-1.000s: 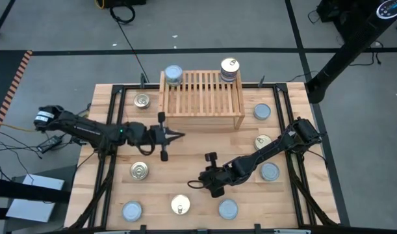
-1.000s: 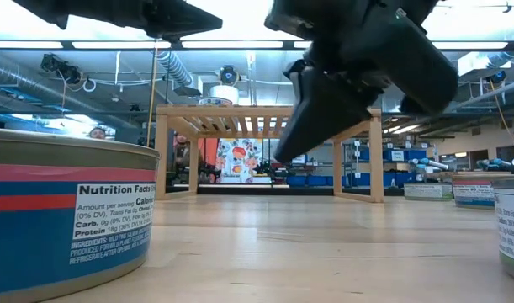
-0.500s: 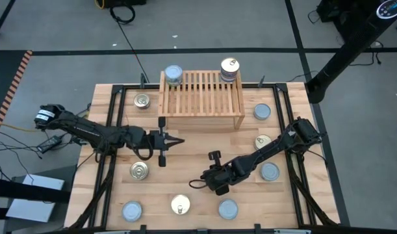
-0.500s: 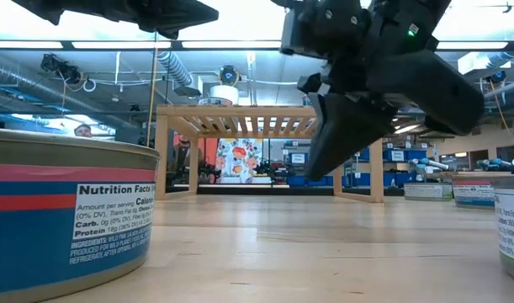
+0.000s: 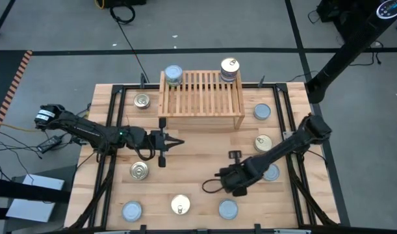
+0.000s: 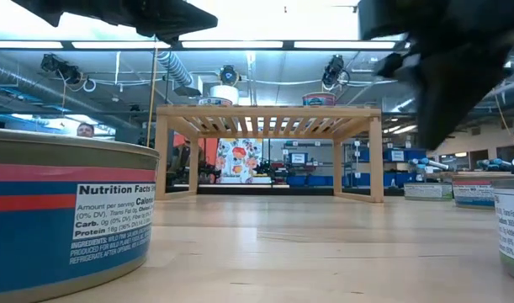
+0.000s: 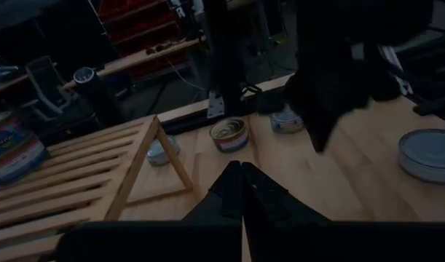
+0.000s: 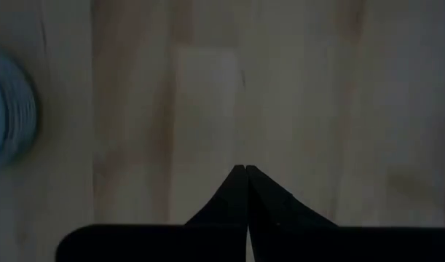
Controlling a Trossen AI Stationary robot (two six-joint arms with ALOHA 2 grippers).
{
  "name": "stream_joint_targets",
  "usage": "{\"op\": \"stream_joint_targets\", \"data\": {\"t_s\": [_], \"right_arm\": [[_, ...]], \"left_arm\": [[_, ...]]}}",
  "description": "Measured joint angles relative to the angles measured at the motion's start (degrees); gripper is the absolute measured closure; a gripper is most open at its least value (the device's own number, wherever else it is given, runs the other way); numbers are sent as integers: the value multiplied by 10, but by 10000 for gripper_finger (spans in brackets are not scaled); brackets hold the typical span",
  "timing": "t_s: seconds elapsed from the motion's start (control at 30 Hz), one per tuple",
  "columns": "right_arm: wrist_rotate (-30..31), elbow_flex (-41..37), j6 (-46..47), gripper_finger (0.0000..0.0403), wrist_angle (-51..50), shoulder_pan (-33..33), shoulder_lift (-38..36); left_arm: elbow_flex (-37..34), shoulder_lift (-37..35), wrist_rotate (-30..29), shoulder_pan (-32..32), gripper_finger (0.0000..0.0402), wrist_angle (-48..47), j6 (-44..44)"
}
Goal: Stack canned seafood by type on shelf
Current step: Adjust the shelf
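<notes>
Right gripper (image 5: 232, 171) relocated toward the right table edge.
Both jaws closed, empty; left gripper (image 5: 180, 141) apparently unmoved before the shelf (image 5: 201, 97).

shelf (image 5: 201, 97) middle bare, tins (image 5: 173, 75) at corners

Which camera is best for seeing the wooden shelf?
The high view: it shows the whole shelf, its slatted top, and a tin at each back corner. The low view shows it side-on, so you see legs and open space underneath. The left wrist view catches only part of it. The right wrist view shows none of it.
</notes>
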Motion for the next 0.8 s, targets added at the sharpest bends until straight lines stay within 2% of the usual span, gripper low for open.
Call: {"op": "stream_joint_targets", "data": {"t_s": [0.2,0.37,0.57,0.8], "right_arm": [[3,0,133,396,-150,12,-60],[42,0,194,396,-239,9,-99],[43,0,201,396,-235,10,-128],[53,-3,182,396,-215,18,-131]], "left_arm": [[0,0,10,0,401,-10,-2],[0,0,10,0,401,-10,-2],[0,0,10,-19,400,-13,41],[0,0,10,-42,400,-23,27]]}}
